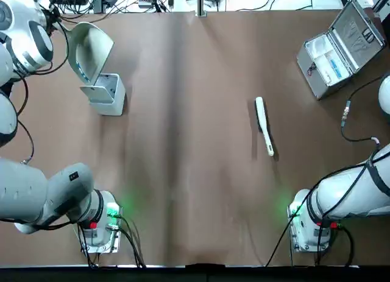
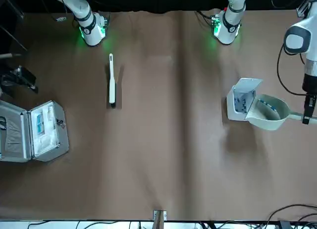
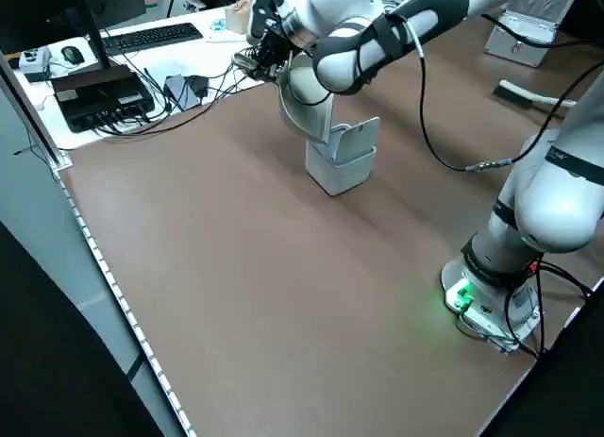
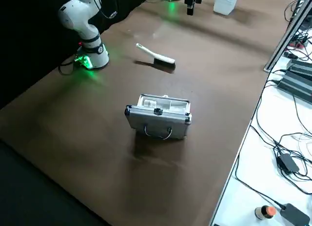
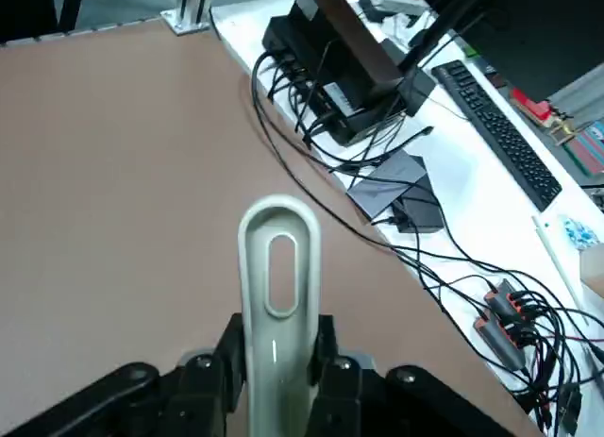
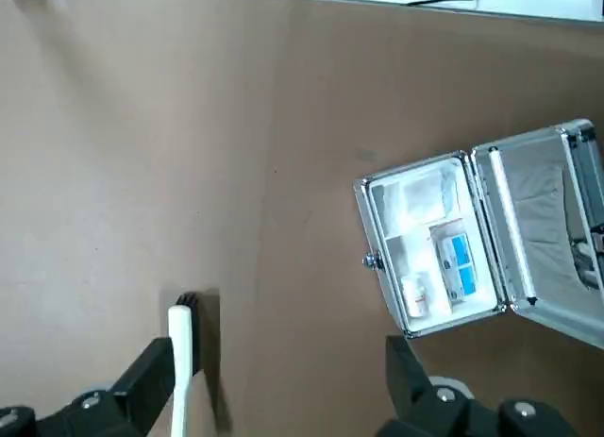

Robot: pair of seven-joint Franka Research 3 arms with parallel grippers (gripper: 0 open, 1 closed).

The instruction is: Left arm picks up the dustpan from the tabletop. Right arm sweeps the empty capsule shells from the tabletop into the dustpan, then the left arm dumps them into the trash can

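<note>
Left hand (image 5: 274, 361) is clenched on the dustpan (image 1: 89, 50) handle, tilting its mouth onto the rim of the trash can (image 1: 105, 93), at ten o'clock near the counter (image 1: 183, 142) edge. Right hand (image 6: 283, 399) hangs released off to the side of the brush (image 1: 264, 125) at three o'clock; wide bare counter lies between.
</note>
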